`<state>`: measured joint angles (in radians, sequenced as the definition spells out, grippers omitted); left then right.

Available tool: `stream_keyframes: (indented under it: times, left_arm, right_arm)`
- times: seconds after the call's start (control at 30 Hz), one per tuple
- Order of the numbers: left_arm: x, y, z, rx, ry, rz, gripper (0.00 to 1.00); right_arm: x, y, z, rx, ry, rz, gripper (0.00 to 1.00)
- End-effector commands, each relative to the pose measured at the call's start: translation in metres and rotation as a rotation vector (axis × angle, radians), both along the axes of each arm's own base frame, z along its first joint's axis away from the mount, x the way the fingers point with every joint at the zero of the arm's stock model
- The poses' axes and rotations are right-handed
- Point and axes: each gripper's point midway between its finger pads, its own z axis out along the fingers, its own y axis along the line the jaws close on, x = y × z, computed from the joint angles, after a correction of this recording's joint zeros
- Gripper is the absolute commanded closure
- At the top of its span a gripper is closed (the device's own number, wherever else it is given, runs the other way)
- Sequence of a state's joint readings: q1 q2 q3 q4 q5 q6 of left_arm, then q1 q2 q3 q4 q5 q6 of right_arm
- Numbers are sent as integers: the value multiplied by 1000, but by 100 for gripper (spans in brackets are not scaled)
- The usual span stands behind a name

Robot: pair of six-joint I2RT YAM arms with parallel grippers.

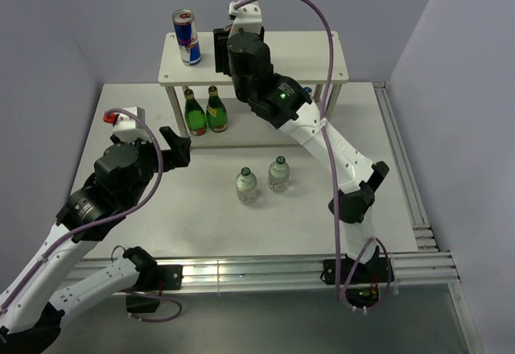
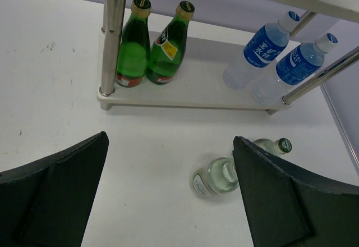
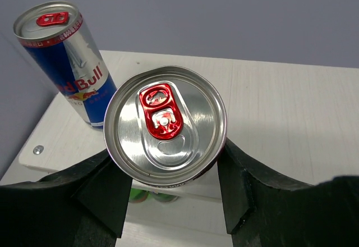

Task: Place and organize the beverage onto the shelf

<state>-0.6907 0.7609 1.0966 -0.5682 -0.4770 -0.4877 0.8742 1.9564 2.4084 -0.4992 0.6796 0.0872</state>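
The shelf (image 1: 306, 55) stands at the back. One blue-silver-red can (image 1: 187, 37) stands on its top board at the left and also shows in the right wrist view (image 3: 64, 62). My right gripper (image 1: 224, 51) is shut on the second can (image 3: 165, 124) and holds it upright over the top board's front edge, right of the first can. Two water bottles (image 2: 259, 50) stand on the lower board's right side. Two clear green-capped bottles (image 1: 246, 185) (image 1: 278, 174) stand on the table in front. My left gripper (image 1: 179, 146) is open and empty, left of them (image 2: 216, 178).
Two dark green glass bottles (image 1: 205, 111) stand on the lower board at its left, behind a silver leg (image 2: 112, 33). Grey walls enclose the back and sides. A metal rail (image 1: 410, 193) runs along the table's right edge.
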Motion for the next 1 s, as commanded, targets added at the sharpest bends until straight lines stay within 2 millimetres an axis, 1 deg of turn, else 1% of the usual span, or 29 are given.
stream_keyframes:
  times: [0.0,0.1,0.13,0.23,0.33,0.4,0.47,0.5,0.53,0.6,0.63,0.7,0.73,0.8,0.83,0.97]
  left_arm:
    - [-3,-1,0,-24,-9,-9,1]
    - [-1,-3,-8,-10,7,-12,1]
    - [-1,-5,-9,-10,9,-17,1]
    - [-1,-7,-9,-17,5,-29,1]
    - [-2,-6,-11,-16,7,-29,1]
    - [-3,-5,-11,-16,4,-26,1]
    - [-4,-3,-13,-12,8,-23,1]
    - [-4,-2,-13,-10,8,-20,1]
    - [-4,-2,-13,-11,8,-17,1]
    - [-4,-2,-13,-10,6,-17,1]
    - [-4,-2,-13,-10,6,-17,1]
    - [-4,-2,-14,-9,10,-18,1]
    - [-4,-3,-14,-8,10,-20,1]
    - [-3,-3,-14,-7,12,-22,1]
    - [-3,-4,-15,-5,15,-25,1]
    - [-3,-4,-14,-7,13,-23,1]
  right_arm:
    - [-3,-8,53,121,-107,34,100]
    - [4,3,45,121,-103,53,100]
    - [6,10,43,123,-103,71,100]
    - [13,22,36,125,-107,91,100]
    - [20,30,29,130,-104,102,100]
    - [23,31,28,137,-102,103,100]
    - [27,33,22,139,-97,102,96]
    - [29,34,20,137,-93,99,92]
    - [29,35,19,141,-94,102,84]
    - [32,35,16,136,-91,97,73]
    - [33,35,15,135,-92,97,62]
    - [36,34,12,131,-90,90,50]
    - [36,35,12,130,-91,90,42]
    - [38,34,10,128,-89,86,37]
    - [39,34,9,127,-88,85,32]
    - [43,32,5,125,-84,80,24]
